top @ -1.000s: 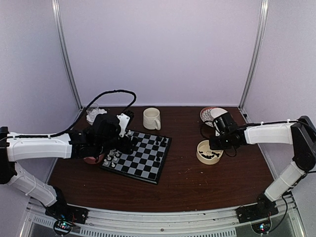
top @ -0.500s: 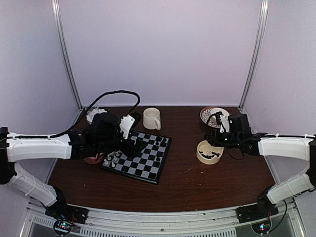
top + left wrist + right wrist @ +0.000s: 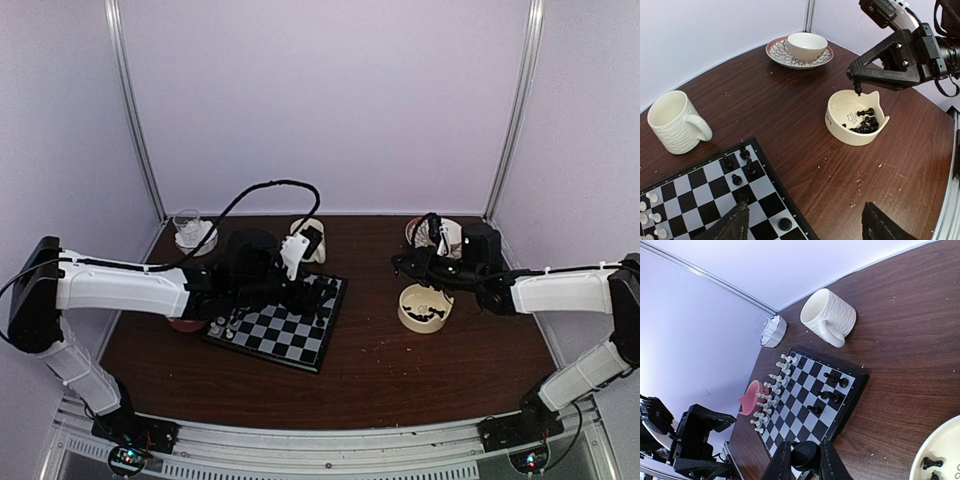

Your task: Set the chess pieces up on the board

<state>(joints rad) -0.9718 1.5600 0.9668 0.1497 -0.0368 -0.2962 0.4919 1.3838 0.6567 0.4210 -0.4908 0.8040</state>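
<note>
The board [image 3: 290, 338] lies left of centre, and also shows in the left wrist view [image 3: 705, 192] and right wrist view [image 3: 805, 405]. White chess pieces [image 3: 770, 385] stand in rows along its left side. A few black pieces [image 3: 832, 387] stand near its right edge [image 3: 740, 165]. My left gripper [image 3: 805, 230] hangs open and empty over the board's right edge [image 3: 318, 292]. My right gripper [image 3: 806, 462] is shut on a black piece [image 3: 805, 455], held in the air left of the cream bowl [image 3: 425, 307]; it also shows in the left wrist view [image 3: 857, 89].
The cream bowl [image 3: 857, 117] holds several black pieces. A white mug [image 3: 675, 122] stands behind the board. A saucer with a cup [image 3: 800, 47] sits at back right. A glass dish [image 3: 190, 232] is at back left, and a pink bowl [image 3: 750, 397] left of the board.
My right gripper rose from the cream bowl and moved left with a black piece. My left arm reached right across the board to its far right side.
</note>
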